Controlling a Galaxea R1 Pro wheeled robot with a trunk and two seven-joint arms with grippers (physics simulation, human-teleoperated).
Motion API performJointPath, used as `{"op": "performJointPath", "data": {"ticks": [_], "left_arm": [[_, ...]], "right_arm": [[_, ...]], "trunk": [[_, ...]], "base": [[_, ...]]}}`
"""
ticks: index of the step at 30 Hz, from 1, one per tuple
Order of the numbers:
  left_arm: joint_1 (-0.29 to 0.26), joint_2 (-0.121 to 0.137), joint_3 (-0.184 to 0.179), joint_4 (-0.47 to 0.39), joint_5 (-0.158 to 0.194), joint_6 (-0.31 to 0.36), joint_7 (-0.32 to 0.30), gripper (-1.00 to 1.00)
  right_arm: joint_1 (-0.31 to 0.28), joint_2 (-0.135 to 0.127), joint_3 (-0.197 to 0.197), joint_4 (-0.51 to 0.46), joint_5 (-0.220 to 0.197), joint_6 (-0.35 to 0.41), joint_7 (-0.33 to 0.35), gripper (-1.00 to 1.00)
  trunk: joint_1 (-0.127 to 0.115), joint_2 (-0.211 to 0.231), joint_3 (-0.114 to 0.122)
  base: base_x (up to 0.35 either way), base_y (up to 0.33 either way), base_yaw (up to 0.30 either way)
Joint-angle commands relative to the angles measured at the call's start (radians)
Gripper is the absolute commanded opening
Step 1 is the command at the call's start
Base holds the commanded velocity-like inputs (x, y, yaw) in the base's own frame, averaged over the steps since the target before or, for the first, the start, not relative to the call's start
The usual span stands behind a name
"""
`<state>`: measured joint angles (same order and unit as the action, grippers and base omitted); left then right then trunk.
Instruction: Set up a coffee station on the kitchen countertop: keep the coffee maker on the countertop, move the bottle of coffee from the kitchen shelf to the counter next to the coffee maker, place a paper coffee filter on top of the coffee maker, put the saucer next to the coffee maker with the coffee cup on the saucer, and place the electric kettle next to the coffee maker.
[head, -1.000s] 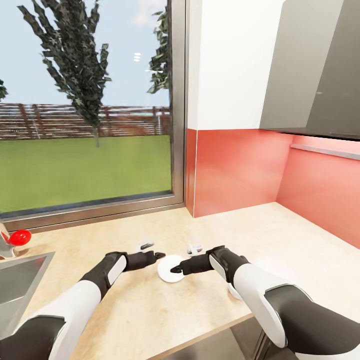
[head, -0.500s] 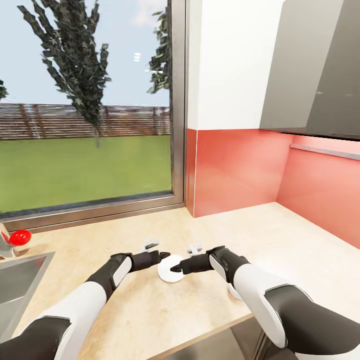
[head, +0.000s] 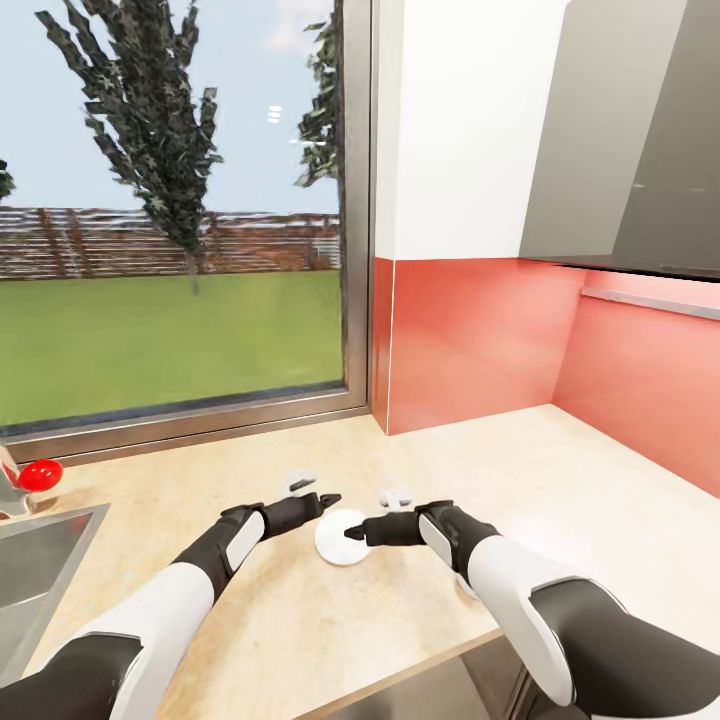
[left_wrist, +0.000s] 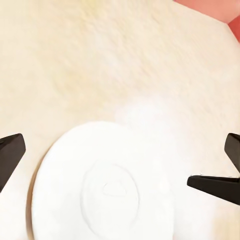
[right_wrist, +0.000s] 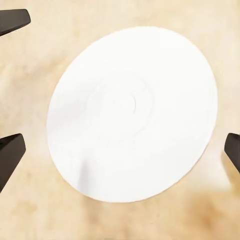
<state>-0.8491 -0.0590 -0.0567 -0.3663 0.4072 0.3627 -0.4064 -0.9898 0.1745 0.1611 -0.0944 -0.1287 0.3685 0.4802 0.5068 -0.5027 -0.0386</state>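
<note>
Sink (head: 40, 560) at far left, then the left gripper (head: 327, 501) spread wide just beside the saucer (head: 340, 537), which lies flat on the kitchen countertop (head: 560, 480), with the right gripper (head: 352, 535) also spread wide over its rim

Both arms are showing glossy white shells over black joints. The left gripper (head: 330, 498) and right gripper (head: 351, 535) are ending in slim, tapered black fingers (left_wrist: 11, 152).

The saucer (right_wrist: 132, 112) lay flat on the kitchen countertop (right_wrist: 45, 215) — white, round, bare — between the right gripper's (right_wrist: 122, 145) dark, spread fingertips (right_wrist: 10, 155).
</note>
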Motion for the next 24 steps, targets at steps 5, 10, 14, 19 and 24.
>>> {"op": "performJointPath", "data": {"ticks": [5, 10, 14, 19, 24], "left_arm": [[0.004, -0.001, -0.005, 0.006, 0.011, 0.002, 0.001, 1.0], [0.008, 0.0, -0.005, 0.007, 0.011, 0.002, 0.001, 1.0], [0.015, -0.001, -0.005, 0.008, 0.01, 0.002, 0.001, 1.0], [0.029, -0.001, -0.005, 0.008, 0.011, 0.004, 0.001, 1.0], [0.041, -0.001, -0.005, 0.018, 0.011, 0.003, 0.001, 1.0]], "right_arm": [[0.003, 0.0, 0.008, -0.001, -0.012, 0.006, -0.001, 1.0], [0.003, 0.0, 0.008, 0.016, -0.015, 0.005, 0.0, 1.0], [0.004, 0.0, 0.008, 0.026, -0.014, 0.004, 0.0, 1.0], [0.011, 0.0, 0.008, 0.028, -0.014, 0.006, 0.001, 1.0], [0.019, 0.0, 0.008, 0.027, -0.015, 0.006, 0.001, 1.0]], "trunk": [[0.001, -0.002, -0.002], [0.001, -0.002, -0.002], [0.001, -0.002, -0.002], [0.001, -0.002, -0.002], [0.001, -0.002, -0.002]], "base": [[0.066, 0.0, 0.0], [0.119, 0.0, 0.0], [0.009, 0.0, 0.0], [0.069, 0.0, 0.0], [0.118, 0.0, 0.0]]}}
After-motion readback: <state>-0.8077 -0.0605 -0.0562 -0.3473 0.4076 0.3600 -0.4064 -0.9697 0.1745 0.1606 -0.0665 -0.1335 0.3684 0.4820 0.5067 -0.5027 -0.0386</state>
